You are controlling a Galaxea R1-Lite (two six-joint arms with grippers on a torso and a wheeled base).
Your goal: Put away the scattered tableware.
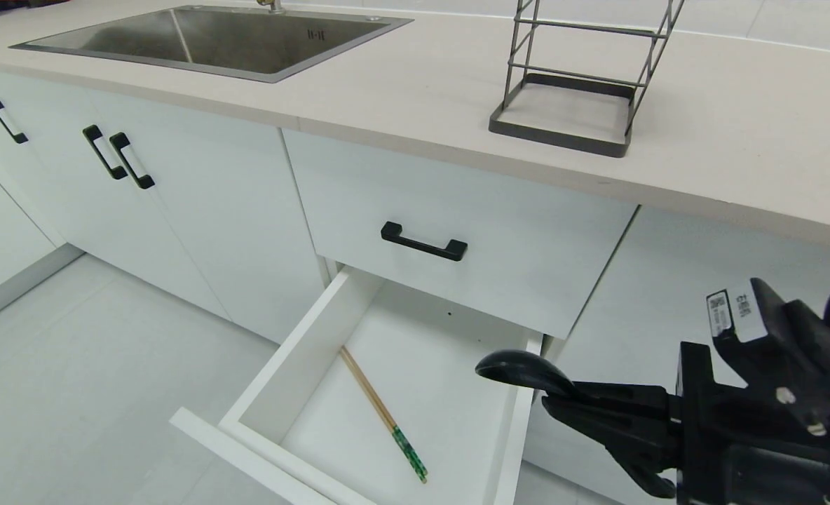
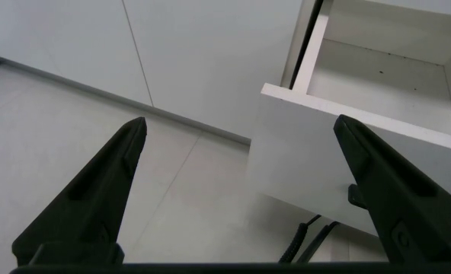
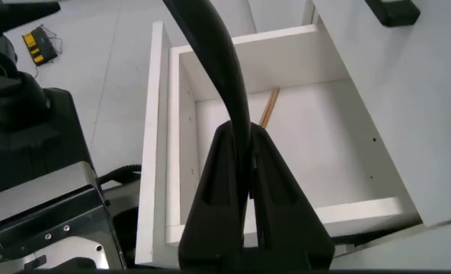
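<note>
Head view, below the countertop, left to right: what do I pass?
Pair of black cabinet door handles → wooden chopsticks with green tips in the open drawer → black spoon → right gripper holding it.

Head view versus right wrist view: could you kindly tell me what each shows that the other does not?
The head view adds the sink, the wire rack on the countertop and the cabinet door handles. The right wrist view adds a yellow object on the floor. Both share the open drawer, the chopsticks inside it, and the right gripper shut on the black spoon.
</note>
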